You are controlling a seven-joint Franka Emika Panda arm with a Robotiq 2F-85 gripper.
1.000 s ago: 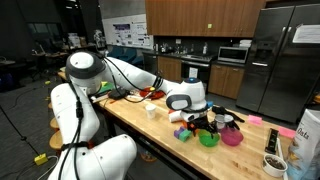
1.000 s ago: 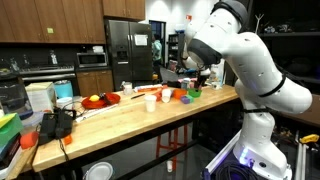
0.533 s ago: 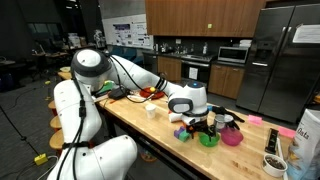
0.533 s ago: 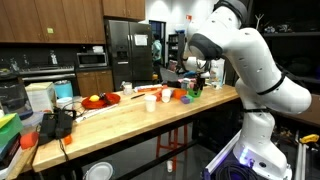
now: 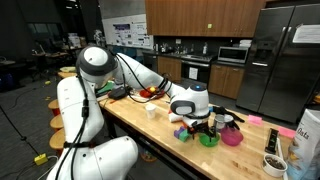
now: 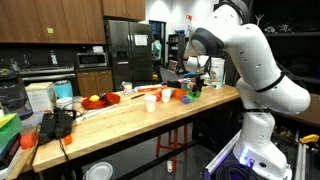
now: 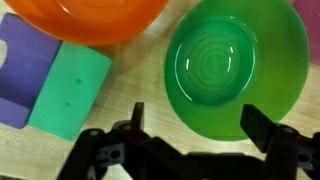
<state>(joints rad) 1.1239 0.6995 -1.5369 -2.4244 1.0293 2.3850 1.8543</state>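
In the wrist view my gripper (image 7: 198, 128) is open, its two dark fingers (image 7: 258, 127) straddling the near rim of an empty green bowl (image 7: 238, 62) on the wooden table. Nothing is between the fingers except the bowl's edge below. An orange bowl (image 7: 90, 18) lies beside the green one. A teal block (image 7: 70, 92) and a purple block (image 7: 22, 68) lie next to it. In an exterior view the gripper (image 5: 206, 126) hangs just over the green bowl (image 5: 208, 140), with a pink bowl (image 5: 232, 136) alongside.
A white cup (image 5: 151, 111) and a red plate (image 5: 150, 93) stand further along the wooden table (image 5: 130, 115). A white bag (image 5: 306, 140) and a white bowl (image 5: 272, 163) stand at the table's end. In an exterior view an orange bowl (image 6: 167, 95) stands near the gripper (image 6: 196, 86).
The arm has shifted a little along the table and lower, toward the green bowl. The gripper stays open.
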